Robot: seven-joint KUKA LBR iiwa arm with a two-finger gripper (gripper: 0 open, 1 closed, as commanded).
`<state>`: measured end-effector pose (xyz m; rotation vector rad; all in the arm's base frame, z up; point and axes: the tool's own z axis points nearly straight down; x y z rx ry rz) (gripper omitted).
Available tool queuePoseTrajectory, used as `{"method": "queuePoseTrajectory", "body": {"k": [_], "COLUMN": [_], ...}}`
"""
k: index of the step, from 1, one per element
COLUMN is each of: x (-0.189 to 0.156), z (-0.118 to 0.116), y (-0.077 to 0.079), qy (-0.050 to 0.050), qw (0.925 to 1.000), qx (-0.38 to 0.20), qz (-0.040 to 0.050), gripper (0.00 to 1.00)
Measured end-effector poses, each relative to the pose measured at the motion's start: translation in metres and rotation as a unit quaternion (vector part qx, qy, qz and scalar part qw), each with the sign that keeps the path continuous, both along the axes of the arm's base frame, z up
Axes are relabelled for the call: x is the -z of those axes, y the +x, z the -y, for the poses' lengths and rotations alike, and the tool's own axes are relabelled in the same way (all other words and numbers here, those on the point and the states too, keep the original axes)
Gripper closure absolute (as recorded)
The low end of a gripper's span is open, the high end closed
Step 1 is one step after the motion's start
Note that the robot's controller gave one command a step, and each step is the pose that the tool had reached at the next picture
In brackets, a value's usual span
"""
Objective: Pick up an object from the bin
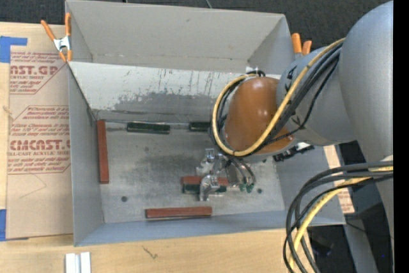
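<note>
Pincer (211,183) low in bin (172,32), right of centre, under arm's orange cover (252,115). Pincer opening: cannot tell, metal parts and cables crowd the tip. Small red-brown block (190,183) lies on bin floor right at pincer tip, poking out to its left; whether it is gripped cannot be told. Long brown bar (177,213) along front wall, near pincer. Second brown bar (102,151) against left wall, well apart. Two dark green rods (148,128) at back wall.
</note>
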<state>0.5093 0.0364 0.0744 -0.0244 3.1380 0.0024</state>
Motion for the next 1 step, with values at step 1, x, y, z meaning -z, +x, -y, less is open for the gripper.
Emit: {"method": "queuePoseTrajectory", "body": {"k": [1], "x": [0.0000], "z": [0.0000], "y": [0.0000], "qy": [0.000], "qw": [1.0000], "qx": [0.000], "qz": [0.0000], "gripper": [1.00]}}
